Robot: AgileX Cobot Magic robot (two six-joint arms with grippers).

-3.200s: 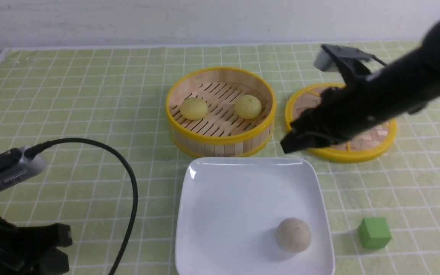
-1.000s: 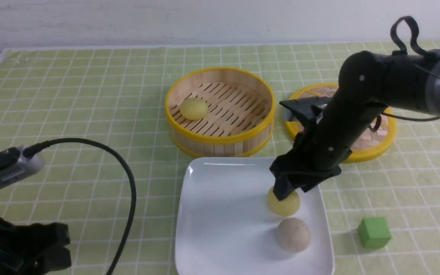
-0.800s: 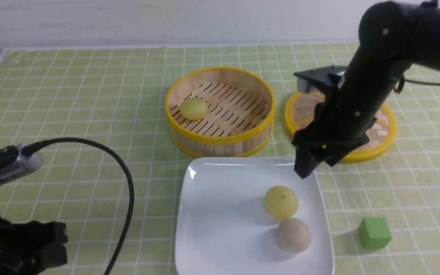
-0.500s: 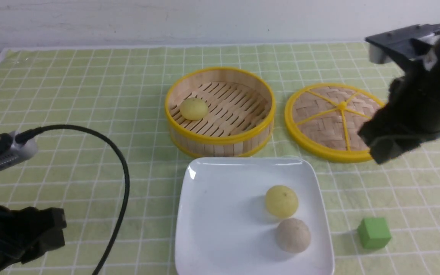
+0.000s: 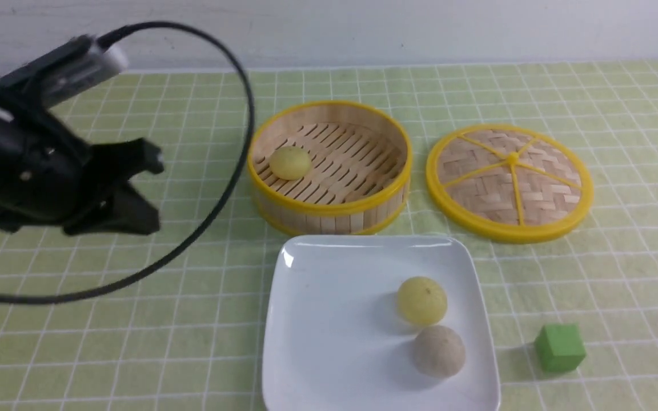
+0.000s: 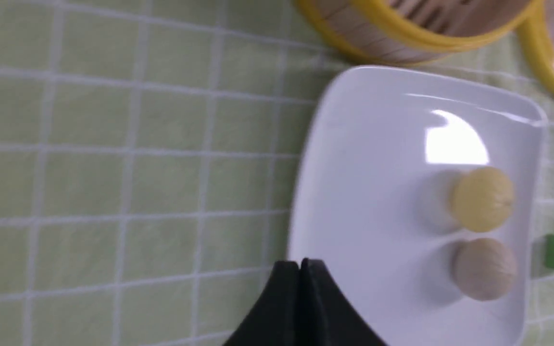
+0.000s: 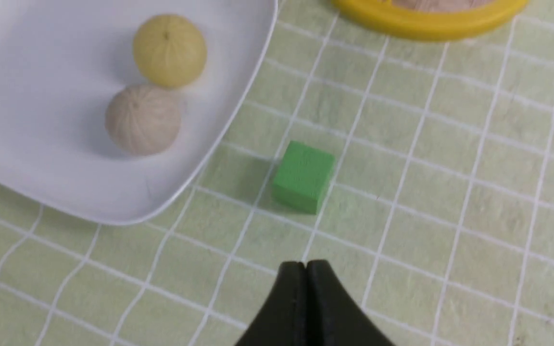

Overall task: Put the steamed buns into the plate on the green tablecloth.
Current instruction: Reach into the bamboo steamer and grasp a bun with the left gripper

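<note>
Left pincer (image 6: 299, 269) is up in the air over the left side of the green tablecloth (image 5: 135, 342), to the left of the bamboo basket (image 5: 329, 208). It is clenched tight, tips pressed together, nothing in them. Its cable (image 5: 237, 142) loops high and then sweeps down across the cloth.

Right pincer (image 7: 305, 269) is out of the front view. Its own camera shows it clenched too and empty, hanging above the cloth with the green cube (image 7: 303, 175) just ahead of the tips.

Now the buns. The bun on the plate (image 5: 421, 301) sits in the right half of the white plate (image 5: 329, 319), right up against the grey-beige speckled ball (image 5: 438, 351), which lies nearer the camera. The bun in the basket (image 5: 290, 162) rests on the left of the slatted floor, close to the yellow-rimmed wall.

On to the edges. The plate's far edge runs just beside the basket's near wall. The woven lid (image 5: 509, 182) lies flat to the right of the basket, with a narrow strip of cloth between them and its near rim close to the plate's far right corner. The cube stands on the cloth near the plate's near right corner, apart from it. The plate's near edge is cut off by the bottom of the front view.

As for room, the plate's whole left half is bare. There is wide cloth left of the plate and right of the lid.
</note>
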